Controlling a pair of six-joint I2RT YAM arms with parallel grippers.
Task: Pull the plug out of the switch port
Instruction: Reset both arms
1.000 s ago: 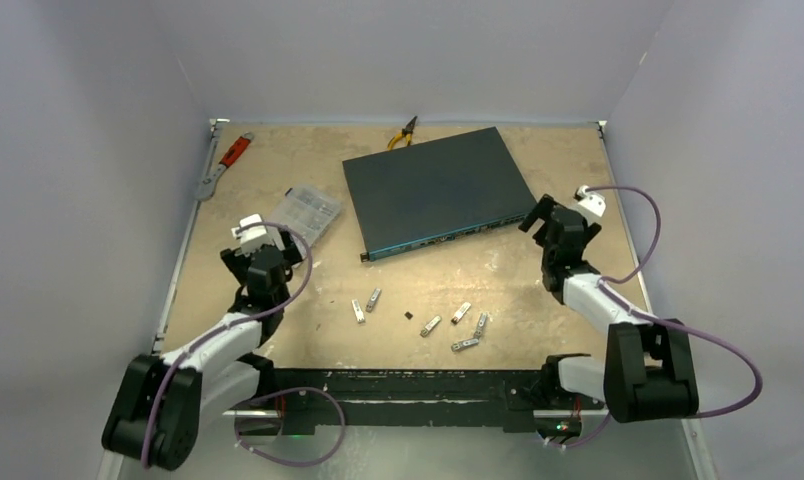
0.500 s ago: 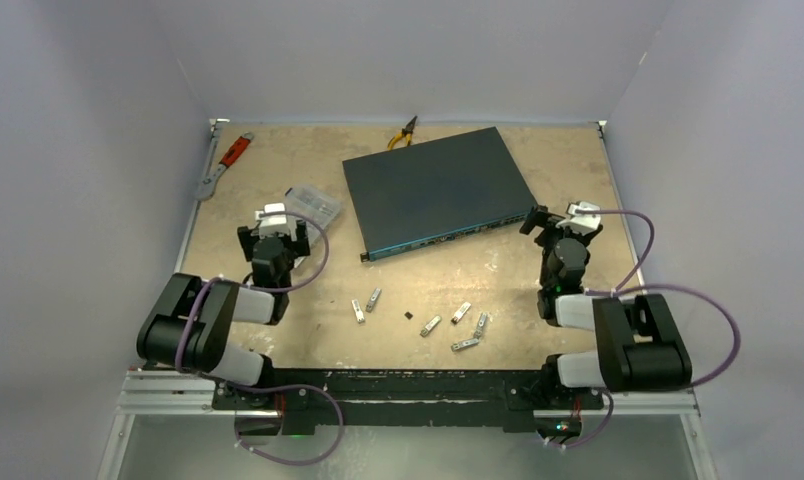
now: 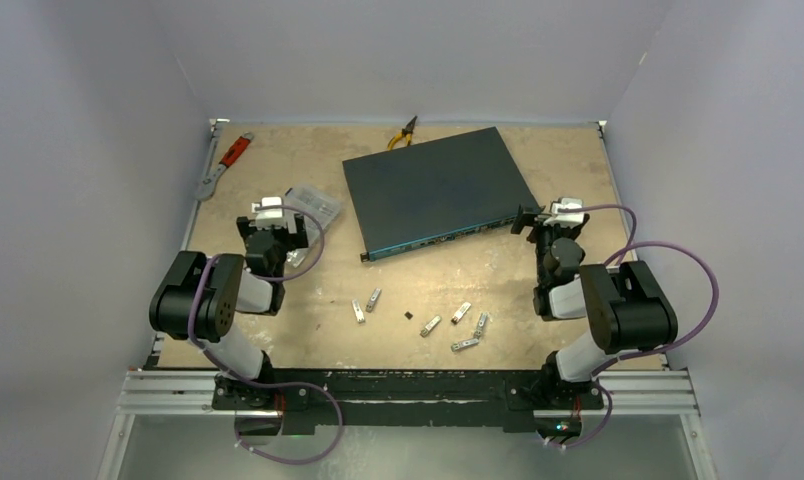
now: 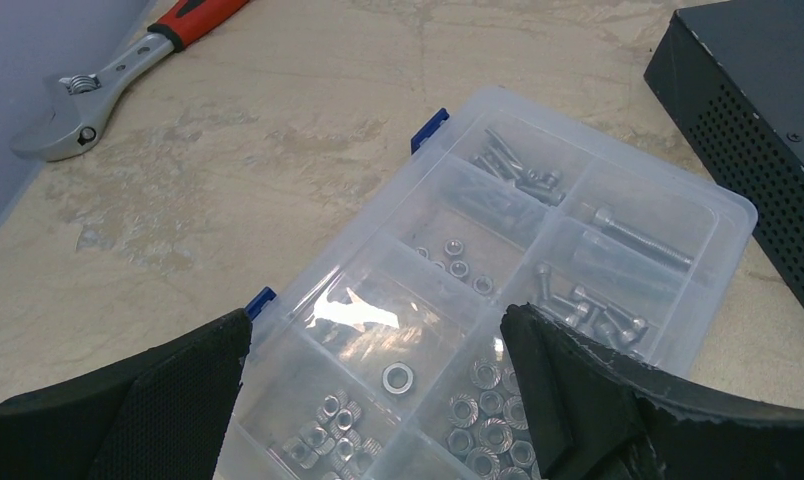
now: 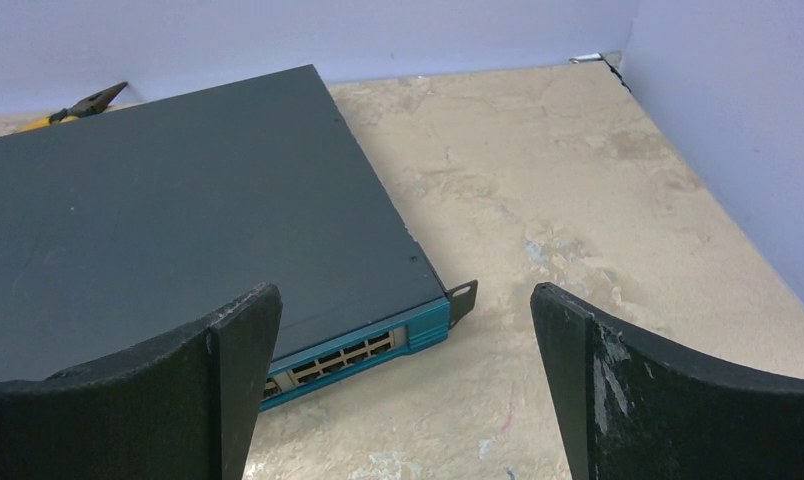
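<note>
I am sitting at a tan table (image 3: 568, 160) with pale purple walls (image 3: 398, 60) around it. My left gripper (image 4: 375, 330) and right gripper (image 5: 406, 295) are gaping wide, holding nothing.

Switch (image 3: 433, 190) — large flat dark-teal metal box, lying flat on the worktop (image 3: 578, 160), far centre, turned at a slant. Its thin blue-edged port face (image 3: 448, 238) points toward the near side, with a row of small ports along it — too small to tell whether any holds a plug.

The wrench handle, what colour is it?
The wrench handle is red with some black, clearest in the left wrist view.
</note>
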